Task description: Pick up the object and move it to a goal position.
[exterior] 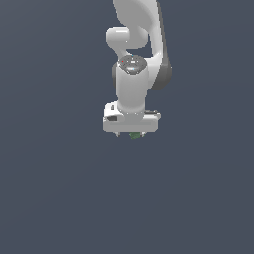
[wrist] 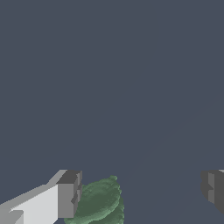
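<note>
Grey fingertips [wrist: 68, 194] of the end effector [wrist: 140, 190] stand wide apart, gripping nothing, with the dark-green ridged object [wrist: 98, 203] between them, just beside one pad. It looks small, light and stiff, probably best pinched across its lumpy middle. From the exterior view, the arm points straight down, end effector [exterior: 130, 133] low over the object [exterior: 134, 135]
</note>
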Controlling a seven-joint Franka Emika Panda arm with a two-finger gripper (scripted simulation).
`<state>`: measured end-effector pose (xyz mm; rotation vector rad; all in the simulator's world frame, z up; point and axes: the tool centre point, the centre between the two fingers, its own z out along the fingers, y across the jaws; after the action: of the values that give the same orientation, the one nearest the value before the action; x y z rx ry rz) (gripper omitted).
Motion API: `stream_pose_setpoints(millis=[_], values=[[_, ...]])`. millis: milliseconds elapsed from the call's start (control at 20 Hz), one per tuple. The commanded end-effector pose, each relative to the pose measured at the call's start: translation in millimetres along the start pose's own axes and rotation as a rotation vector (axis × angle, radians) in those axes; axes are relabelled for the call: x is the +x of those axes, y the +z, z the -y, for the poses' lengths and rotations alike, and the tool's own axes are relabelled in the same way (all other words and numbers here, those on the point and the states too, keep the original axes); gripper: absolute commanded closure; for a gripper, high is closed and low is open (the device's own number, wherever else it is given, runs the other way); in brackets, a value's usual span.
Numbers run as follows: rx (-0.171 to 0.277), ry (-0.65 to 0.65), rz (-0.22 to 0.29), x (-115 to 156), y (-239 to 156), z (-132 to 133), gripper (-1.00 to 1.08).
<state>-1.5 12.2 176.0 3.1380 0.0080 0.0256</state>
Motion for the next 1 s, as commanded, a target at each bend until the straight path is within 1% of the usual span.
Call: stream_pose_setpoints(millis=[0,450,700,950], values=[[0.0,0.0,0.0,0.0,0.0,0.0,-0.92],[0.016,-0.006,0.006,-3.4,6.1,-6.2,-0.92],[0.015,-0.002,0.006,-3.7,6.2,-5.9,-0.92],[0.015,0.028,0.006,-6.3,7.8,-4.3,-0.92]])
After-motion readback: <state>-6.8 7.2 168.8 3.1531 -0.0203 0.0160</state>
